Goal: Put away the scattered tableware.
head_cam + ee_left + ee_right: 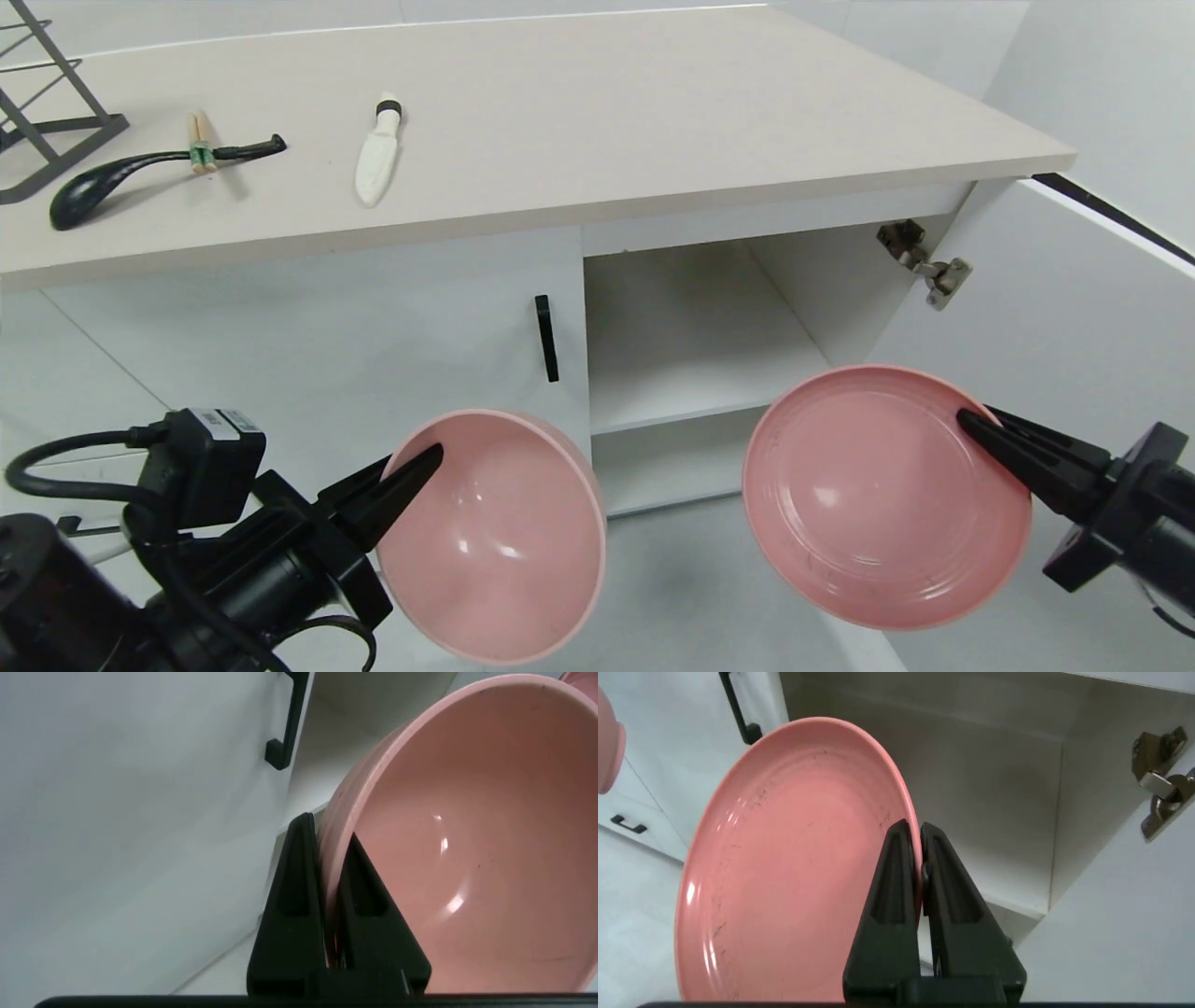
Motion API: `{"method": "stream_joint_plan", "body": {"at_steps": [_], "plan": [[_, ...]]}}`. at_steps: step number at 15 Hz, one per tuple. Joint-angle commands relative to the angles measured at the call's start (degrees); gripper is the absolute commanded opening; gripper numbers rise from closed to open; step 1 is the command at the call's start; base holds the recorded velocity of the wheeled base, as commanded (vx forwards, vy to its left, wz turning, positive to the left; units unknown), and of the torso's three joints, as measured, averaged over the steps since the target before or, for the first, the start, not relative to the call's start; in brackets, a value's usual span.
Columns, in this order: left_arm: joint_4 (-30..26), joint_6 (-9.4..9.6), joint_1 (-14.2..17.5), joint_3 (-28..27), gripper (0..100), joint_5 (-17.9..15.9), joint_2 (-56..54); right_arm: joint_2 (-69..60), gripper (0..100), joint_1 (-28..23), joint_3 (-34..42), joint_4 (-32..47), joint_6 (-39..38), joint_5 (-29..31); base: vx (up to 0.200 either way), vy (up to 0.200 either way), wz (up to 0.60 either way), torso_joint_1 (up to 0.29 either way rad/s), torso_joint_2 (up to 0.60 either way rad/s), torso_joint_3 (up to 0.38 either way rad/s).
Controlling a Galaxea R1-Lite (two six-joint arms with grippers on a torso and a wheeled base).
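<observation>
My left gripper (425,457) is shut on the rim of a pink bowl (499,541), held low in front of the closed cabinet door; the bowl (467,868) is clamped by its edge in my left gripper (327,840). My right gripper (966,420) is shut on the rim of a pink plate (868,495), held in front of the open cabinet compartment (691,345). The plate (794,868) stands tilted, pinched by my right gripper (915,840). On the countertop (653,112) lie a black ladle (121,173), a small wooden clip (200,142) and a white knife (378,159).
The cabinet door (1074,308) on the right stands swung open, hinge (924,261) showing. The left door is closed, with a black handle (546,338). A dark wire rack (42,103) stands at the counter's far left. A shelf (700,392) divides the open compartment.
</observation>
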State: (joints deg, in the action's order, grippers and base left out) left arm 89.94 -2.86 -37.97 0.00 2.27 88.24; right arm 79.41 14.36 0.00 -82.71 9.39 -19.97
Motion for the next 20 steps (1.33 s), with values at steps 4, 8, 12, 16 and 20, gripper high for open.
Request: {"method": "stream_joint_plan", "body": {"at_steps": [4,8,12,16,20], "plan": [[0.1,0.05,0.0,-0.1,0,-0.1,0.1,0.0,0,0.0,0.0,0.1,2.4,0.0,0.0,0.0,0.0,0.0,0.0,0.0],[0.1,0.05,0.0,-0.1,0,0.0,0.1,0.5,0,0.0,0.0,0.0,2.3,0.0,0.0,0.0,0.0,-0.323,0.04,-0.278],[0.1,-0.04,0.0,0.0,0,0.0,0.1,0.5,0,0.0,0.0,-0.4,2.1,0.0,0.0,0.0,0.0,-0.587,0.04,-0.516],[0.1,-0.04,0.0,0.0,0,0.0,-0.1,0.5,0,0.0,0.0,-0.3,2.1,0.0,0.0,0.0,0.0,-0.156,0.14,-0.054],[0.1,-0.04,0.1,0.0,0,0.0,-0.1,0.6,0,0.0,0.0,-0.2,2.1,0.0,0.0,0.0,0.0,-0.111,0.28,0.101]]}}
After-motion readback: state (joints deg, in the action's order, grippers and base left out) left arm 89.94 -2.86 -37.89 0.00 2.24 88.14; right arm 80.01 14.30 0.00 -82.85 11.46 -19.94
